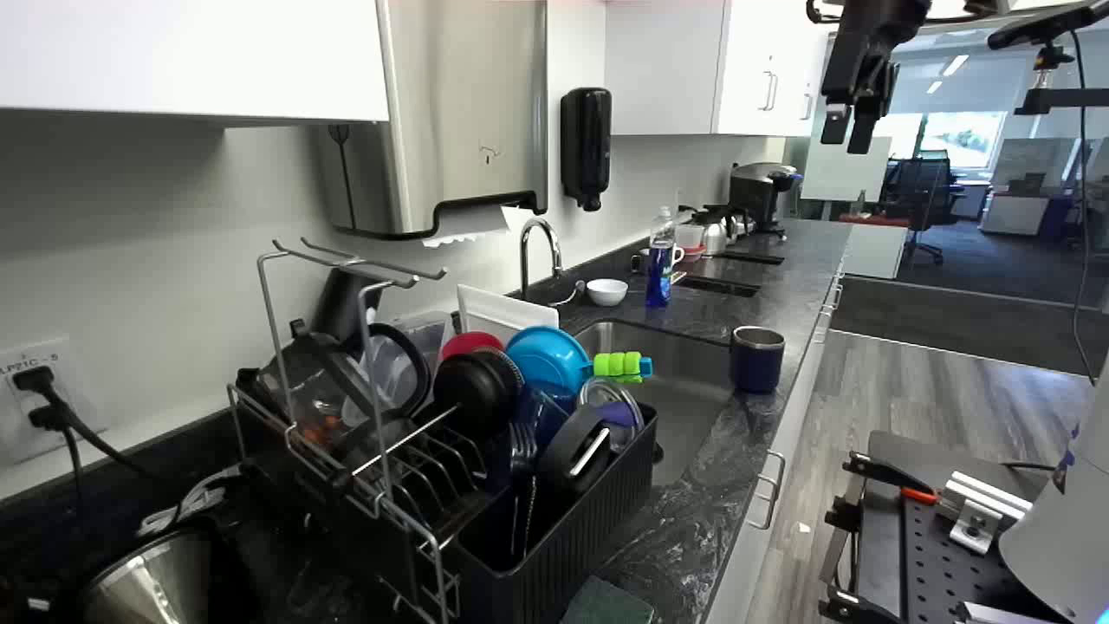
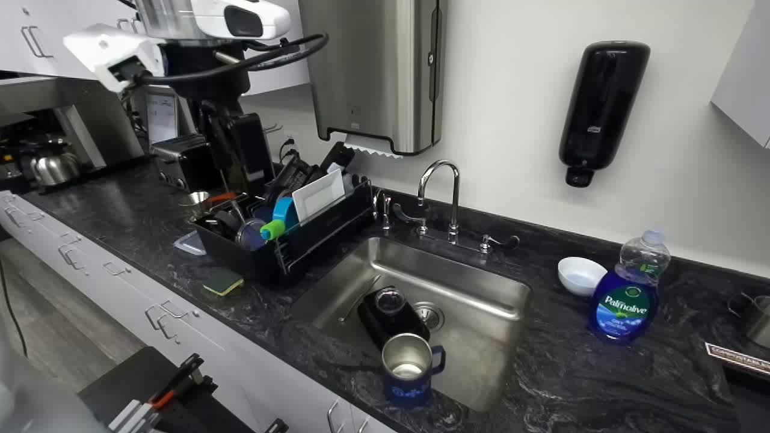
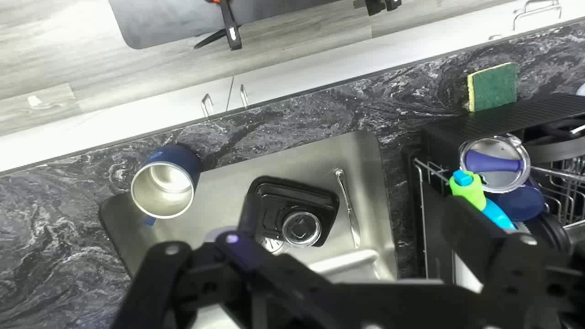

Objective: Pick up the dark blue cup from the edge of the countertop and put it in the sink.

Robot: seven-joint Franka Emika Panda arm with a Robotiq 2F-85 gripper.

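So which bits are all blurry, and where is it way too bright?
In the wrist view, the robot's fingers are blurry, maybe because they're so close up; the dark blue cup looks clearer, and the floor is partly washed out. In an exterior view, the top-left cupboard looks bleached white above a shadowy wall.

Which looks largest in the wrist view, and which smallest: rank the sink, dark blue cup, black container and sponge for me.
1. Sink: largest by far, though partly hidden.
2. Dark blue cup and black container: unranked; they look close, and nearness may enlarge the cup.
3. Sponge: smallest.
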